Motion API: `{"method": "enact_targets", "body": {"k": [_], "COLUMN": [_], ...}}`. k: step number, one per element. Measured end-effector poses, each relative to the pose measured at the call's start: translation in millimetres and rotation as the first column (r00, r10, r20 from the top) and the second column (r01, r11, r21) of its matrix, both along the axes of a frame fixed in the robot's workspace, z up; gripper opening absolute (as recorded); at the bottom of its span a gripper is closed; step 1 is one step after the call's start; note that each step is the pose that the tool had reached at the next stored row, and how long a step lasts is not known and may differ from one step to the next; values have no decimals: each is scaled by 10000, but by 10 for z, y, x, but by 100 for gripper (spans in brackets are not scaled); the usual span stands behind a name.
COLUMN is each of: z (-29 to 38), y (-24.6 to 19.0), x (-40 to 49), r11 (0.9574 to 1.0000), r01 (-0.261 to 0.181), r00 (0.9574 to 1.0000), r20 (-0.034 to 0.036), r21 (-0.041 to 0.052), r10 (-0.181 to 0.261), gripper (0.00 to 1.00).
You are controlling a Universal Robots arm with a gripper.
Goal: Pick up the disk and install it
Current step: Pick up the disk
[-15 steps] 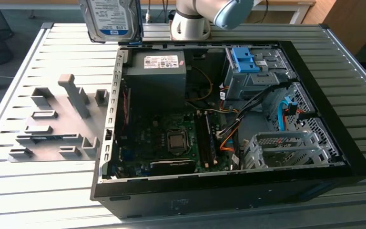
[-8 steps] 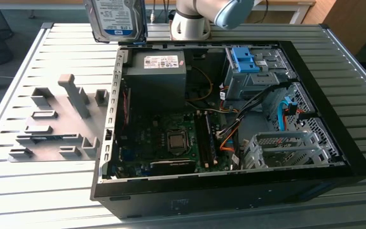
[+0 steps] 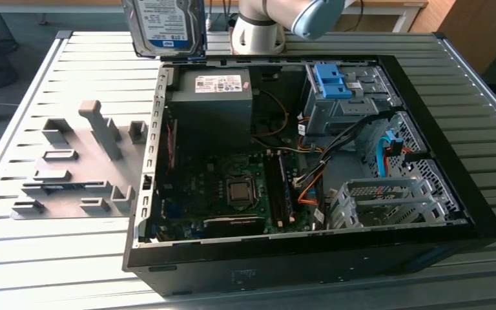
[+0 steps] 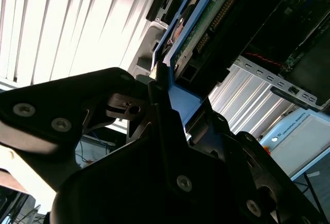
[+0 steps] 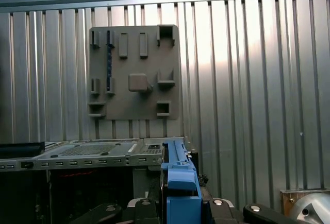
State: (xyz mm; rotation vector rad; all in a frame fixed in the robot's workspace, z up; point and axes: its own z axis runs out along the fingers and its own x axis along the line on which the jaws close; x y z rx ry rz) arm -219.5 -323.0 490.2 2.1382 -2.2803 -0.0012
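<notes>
**Holding the Disk Aloft by the Open Case**

Clamping the disk in the gripper, with the black fingers drawn in narrow against the blue carrier rail. Hanging the drive in the air at eleven o'clock of the exterior view, standing on edge, with its white-and-blue label facing that camera and its upper part cut off by the picture's edge. Hovering near the far rim of the open computer case, close to the black power-supply box at eleven o'clock inside the case; cannot tell whether over the rim or beyond it. Showing the green circuit-board side in the second wrist view. Hanging well apart from the blue bracket on the grey drive bay, at one o'clock inside the case. Reaching in with the arm at twelve o'clock. Facing, in the first wrist view, the grey fixture plate lying on the slatted table, at nine o'clock of the case in the exterior view.
</notes>
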Motion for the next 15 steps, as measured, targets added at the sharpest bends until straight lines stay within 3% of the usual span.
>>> {"method": "enact_targets", "body": {"k": [6, 10, 12, 15], "z": [0, 0, 0, 0], "y": [0, -3, -19, -85], "x": [123, 140, 142, 143], "r11": [10000, 10000, 10000, 10000], "r01": [-2, -1, -1, -1], "r00": [10000, 10000, 10000, 10000], "r20": [0, 0, 0, 0], "r21": [0, 1, -1, -7], "r10": [2, 1, 1, 1], "gripper": [36, 36, 36, 36]}}
